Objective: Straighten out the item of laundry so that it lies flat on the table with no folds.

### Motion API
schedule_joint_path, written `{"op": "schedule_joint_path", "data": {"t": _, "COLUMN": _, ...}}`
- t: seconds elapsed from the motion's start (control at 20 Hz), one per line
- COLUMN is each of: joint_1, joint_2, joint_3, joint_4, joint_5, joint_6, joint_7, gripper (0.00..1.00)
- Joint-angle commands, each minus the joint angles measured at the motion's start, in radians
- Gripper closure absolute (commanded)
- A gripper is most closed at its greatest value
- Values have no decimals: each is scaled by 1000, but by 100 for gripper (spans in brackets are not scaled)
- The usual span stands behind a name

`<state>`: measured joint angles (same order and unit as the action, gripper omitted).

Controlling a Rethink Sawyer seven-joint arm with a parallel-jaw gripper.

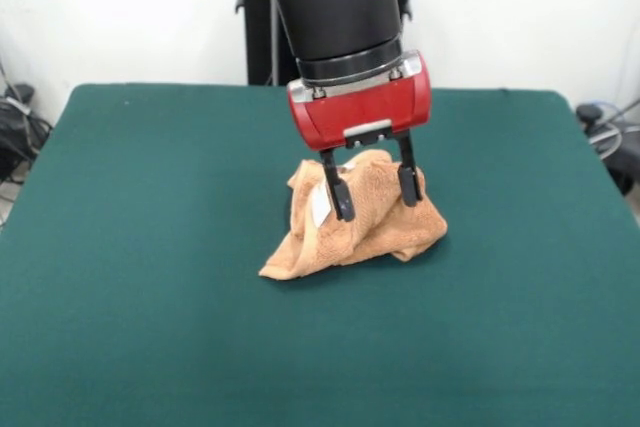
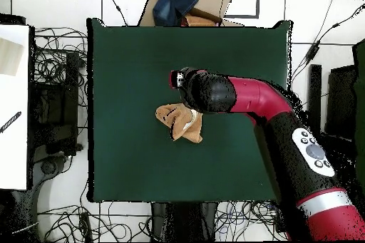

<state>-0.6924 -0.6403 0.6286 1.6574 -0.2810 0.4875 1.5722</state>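
My gripper (image 1: 374,191) spreading fingers wide, straddling top of crumpled towel (image 1: 352,219); towel bunching in heap mid-table (image 1: 150,247).

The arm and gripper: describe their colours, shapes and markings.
The arm is a thick rounded tube, red with black sections; a silver band rings it near the base, and a light oval panel with dark buttons sits on one black section. A black cylinder leads to a red, rounded block. The gripper has two slim black fingers.
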Motion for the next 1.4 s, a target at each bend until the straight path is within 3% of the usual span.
{"op": "schedule_joint_path", "data": {"t": 0.05, "joint_1": -6, "joint_2": -39, "joint_3": 58, "joint_4": 107, "joint_5": -74, "joint_6": -81, "joint_7": -14, "gripper": 0}}
{"op": "schedule_joint_path", "data": {"t": 0.45, "joint_1": -12, "joint_2": -115, "joint_3": 45, "joint_4": 187, "joint_5": -56, "joint_6": -87, "joint_7": 16, "gripper": 0}}
{"op": "schedule_joint_path", "data": {"t": 0.75, "joint_1": 10, "joint_2": -117, "joint_3": 46, "joint_4": 111, "joint_5": -21, "joint_6": 23, "joint_7": -21, "gripper": 0}}
{"op": "schedule_joint_path", "data": {"t": 1.1, "joint_1": 48, "joint_2": -18, "joint_3": 53, "joint_4": -67, "joint_5": -9, "joint_6": 139, "joint_7": -90, "gripper": 0}}
{"op": "schedule_joint_path", "data": {"t": 1.4, "joint_1": 71, "joint_2": 13, "joint_3": 57, "joint_4": -144, "joint_5": -16, "joint_6": 188, "joint_7": -104, "gripper": 0}}
